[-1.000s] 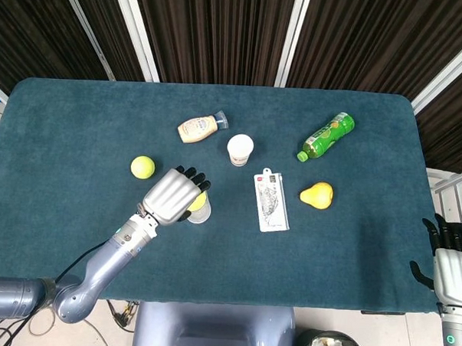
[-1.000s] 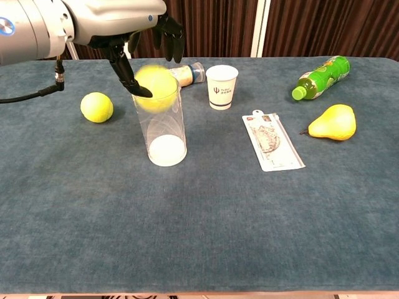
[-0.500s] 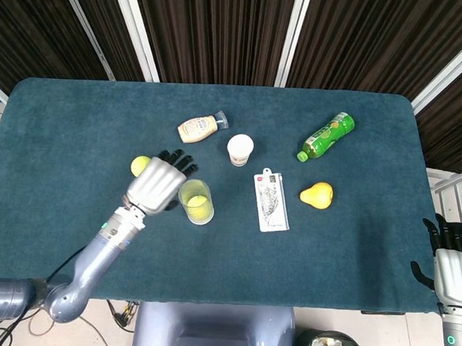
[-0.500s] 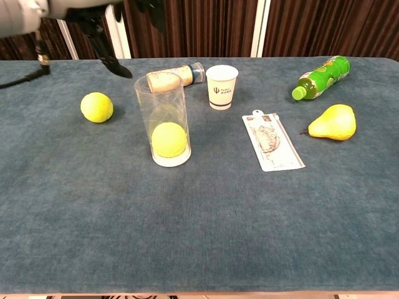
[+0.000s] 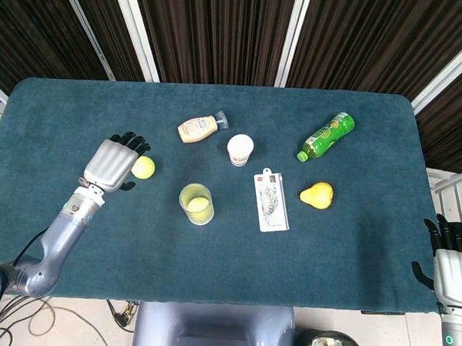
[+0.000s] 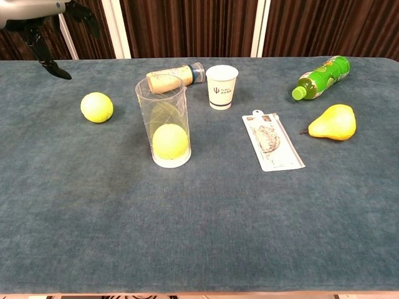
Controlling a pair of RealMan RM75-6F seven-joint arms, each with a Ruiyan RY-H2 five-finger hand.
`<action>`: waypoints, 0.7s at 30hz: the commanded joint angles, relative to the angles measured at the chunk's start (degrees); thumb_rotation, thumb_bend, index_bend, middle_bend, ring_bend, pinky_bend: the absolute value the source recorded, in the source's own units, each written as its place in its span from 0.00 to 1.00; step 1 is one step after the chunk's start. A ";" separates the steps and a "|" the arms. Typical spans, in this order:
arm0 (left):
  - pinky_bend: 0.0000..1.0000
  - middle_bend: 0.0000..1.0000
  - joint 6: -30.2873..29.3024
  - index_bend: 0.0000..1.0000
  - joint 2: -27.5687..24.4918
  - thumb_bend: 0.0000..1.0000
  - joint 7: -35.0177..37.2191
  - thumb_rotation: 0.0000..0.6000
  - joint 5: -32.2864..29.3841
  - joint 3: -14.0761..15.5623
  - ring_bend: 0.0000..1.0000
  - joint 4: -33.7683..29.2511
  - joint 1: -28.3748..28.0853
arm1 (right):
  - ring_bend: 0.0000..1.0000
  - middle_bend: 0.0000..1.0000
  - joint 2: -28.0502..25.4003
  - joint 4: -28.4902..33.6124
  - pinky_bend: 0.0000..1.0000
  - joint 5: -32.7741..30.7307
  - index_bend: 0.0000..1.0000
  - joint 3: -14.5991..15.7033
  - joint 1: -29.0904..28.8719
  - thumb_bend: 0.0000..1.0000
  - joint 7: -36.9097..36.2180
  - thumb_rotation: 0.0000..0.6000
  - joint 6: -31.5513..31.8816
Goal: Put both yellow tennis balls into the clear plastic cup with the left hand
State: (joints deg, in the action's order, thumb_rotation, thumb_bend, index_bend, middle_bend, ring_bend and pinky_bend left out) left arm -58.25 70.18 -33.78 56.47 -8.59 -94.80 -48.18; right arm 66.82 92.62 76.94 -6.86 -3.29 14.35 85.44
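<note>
1 tennis ball point(image 6: 169, 141) sits at the bottom of the upright clear plastic cup point(image 6: 163, 122); the other tennis ball point(image 5: 143, 167) lies on the table point(image 5: 64, 120), left of the cup. The left hand point(image 5: 113, 163) hovers just beside that ball, fingers spread, holding nothing; the right hand point(image 5: 451, 263) is at the table's edge, open and empty.

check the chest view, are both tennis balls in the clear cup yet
No: only one tennis ball sits at the bottom of the clear cup, while the second tennis ball lies on the table to its left.
</note>
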 commanded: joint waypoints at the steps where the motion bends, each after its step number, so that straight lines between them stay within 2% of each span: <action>1: 0.31 0.20 3.40 0.28 3.26 0.05 2.58 1.00 -0.36 0.31 0.13 6.05 -0.89 | 0.11 0.07 0.18 -0.20 0.10 -0.21 0.14 -0.01 -0.11 0.34 0.38 1.00 -0.20; 9: 0.31 0.19 9.40 0.27 10.57 0.05 4.84 1.00 -3.96 0.05 0.13 17.50 -3.08 | 0.11 0.08 0.92 -1.17 0.09 -1.20 0.14 -0.14 -0.47 0.34 1.32 1.00 -1.02; 14: 0.30 0.20 11.77 0.27 14.41 0.06 4.61 1.00 -5.63 0.94 0.13 23.38 -3.64 | 0.11 0.08 1.07 -1.45 0.09 -1.35 0.14 -0.20 -0.48 0.34 1.34 1.00 -1.00; 21: 0.29 0.21 12.92 0.27 19.83 0.06 7.96 1.00 -3.27 1.44 0.13 32.32 -3.55 | 0.11 0.08 1.20 -1.21 0.09 -1.21 0.14 -0.03 -0.47 0.34 1.79 1.00 -0.93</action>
State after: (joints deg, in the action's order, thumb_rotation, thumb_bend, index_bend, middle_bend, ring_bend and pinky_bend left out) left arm -45.97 87.95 -27.64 52.15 -7.35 -65.12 -51.77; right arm 68.00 91.40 75.73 -6.90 -3.75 16.11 84.52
